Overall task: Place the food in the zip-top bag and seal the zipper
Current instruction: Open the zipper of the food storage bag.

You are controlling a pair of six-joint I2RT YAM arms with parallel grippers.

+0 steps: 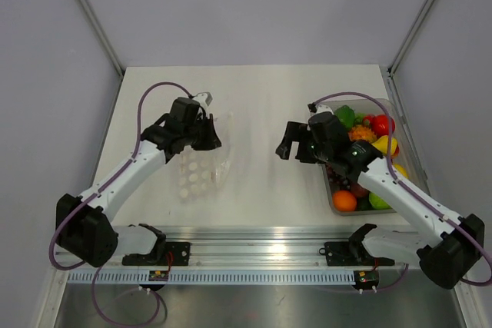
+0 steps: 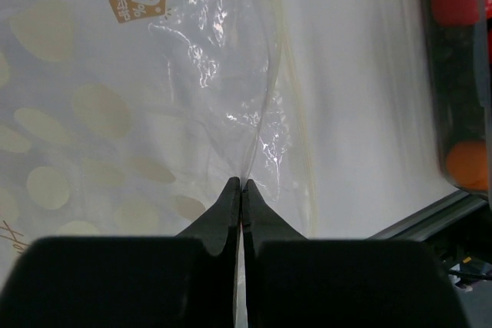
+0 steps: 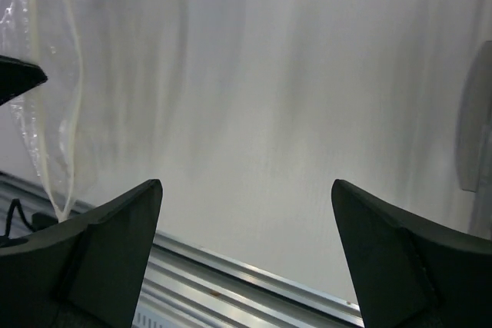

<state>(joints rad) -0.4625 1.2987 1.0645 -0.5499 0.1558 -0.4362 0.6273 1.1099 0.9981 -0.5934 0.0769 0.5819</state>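
Note:
The zip-top bag (image 1: 201, 168), clear with white dots, lies left of the table's middle, and its right edge is lifted. My left gripper (image 1: 212, 136) is shut on that edge; in the left wrist view the fingertips (image 2: 242, 183) pinch thin plastic of the bag (image 2: 92, 113). A pale zipper strip (image 2: 306, 167) runs along the bag's edge beside the pinch. My right gripper (image 1: 290, 144) hangs open and empty between bag and tray, its jaws wide apart (image 3: 246, 190). The food (image 1: 382, 124), red, green, yellow and orange pieces, lies in the tray at the right.
A rigid clear tray (image 1: 332, 207) holds the food near the table's right edge, partly under my right arm. An aluminium rail (image 1: 254, 250) runs along the near edge. The bag's lifted edge (image 3: 46, 113) shows at the left of the right wrist view.

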